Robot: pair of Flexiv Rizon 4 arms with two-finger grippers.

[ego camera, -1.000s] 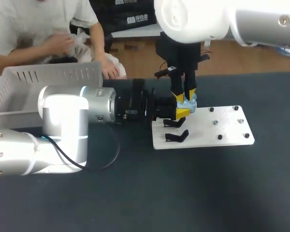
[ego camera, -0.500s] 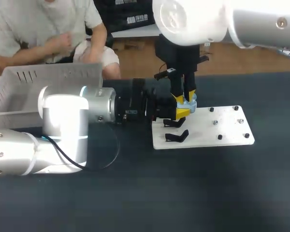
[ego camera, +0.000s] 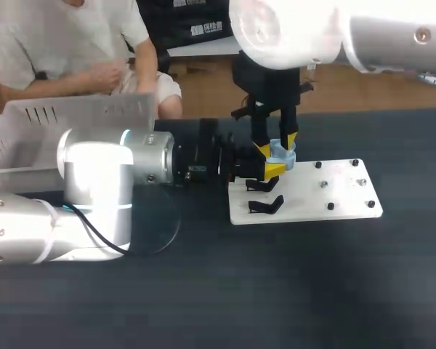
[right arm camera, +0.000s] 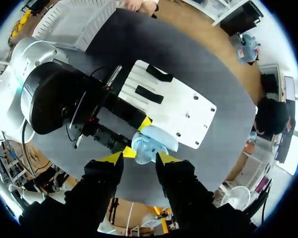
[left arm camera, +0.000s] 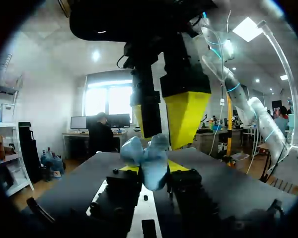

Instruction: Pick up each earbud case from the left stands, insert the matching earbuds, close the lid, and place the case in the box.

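A light blue earbud case (ego camera: 282, 153), lid open, hangs above the left end of the white stand plate (ego camera: 349, 195). My left gripper (ego camera: 269, 169) comes in from the left and is shut on its lower part. In the left wrist view the case (left arm camera: 150, 159) sits between that gripper's (left arm camera: 151, 172) own fingers. My right gripper (ego camera: 276, 144) points straight down over the case, open, one yellow tip on either side. In the right wrist view the case (right arm camera: 150, 144) lies just ahead of the right gripper (right arm camera: 139, 158), whose tips stand apart.
Two black stands (ego camera: 265, 205) rest on the plate's left part, under the grippers, and small black pegs (ego camera: 330, 206) dot its right part. A white slotted box (ego camera: 29, 138) stands at the back left. My left arm's thick body lies across the table's left half.
My right gripper's fingers have spread apart around the case within the last half second. The left gripper and the case have stayed in place.
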